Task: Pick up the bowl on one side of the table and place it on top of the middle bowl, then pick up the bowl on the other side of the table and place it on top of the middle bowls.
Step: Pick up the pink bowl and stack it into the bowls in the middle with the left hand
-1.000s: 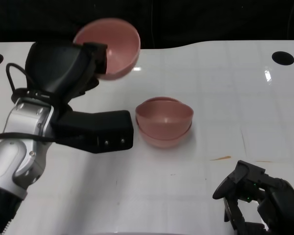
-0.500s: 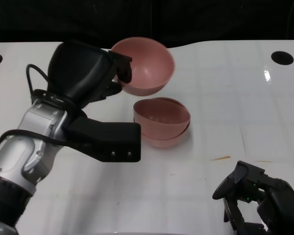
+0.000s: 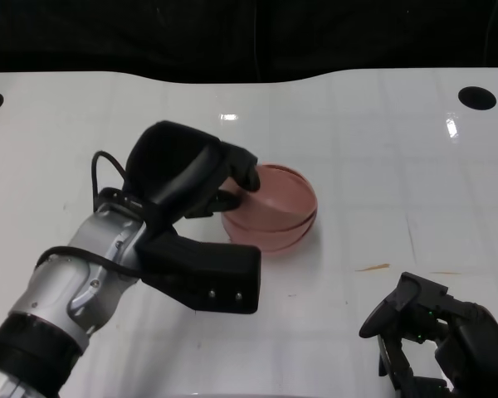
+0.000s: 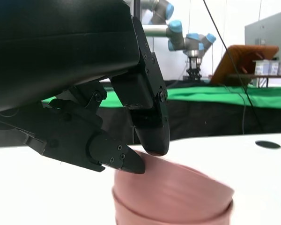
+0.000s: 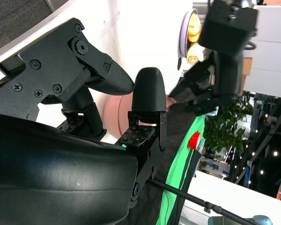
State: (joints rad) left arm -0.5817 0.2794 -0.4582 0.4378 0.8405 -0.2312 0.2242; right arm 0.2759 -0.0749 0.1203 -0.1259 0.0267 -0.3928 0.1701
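In the head view, the near-left part of the stacked pink bowls [image 3: 275, 211] is covered by the left hand [image 3: 191, 178], so the number of bowls cannot be told. The right hand [image 3: 436, 340] is cut off by the lower edge, and it holds nothing. In the left wrist view, the top bowl [image 4: 178, 187] is blurred, and the stack is cropped at the picture's edge.

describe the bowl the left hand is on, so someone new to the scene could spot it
On the glossy white table, near its middle, sits a stack of salmon-pink plastic bowls. The one meant is the top pink bowl, tilted in the stack, with the black left hand's fingers on its rim.
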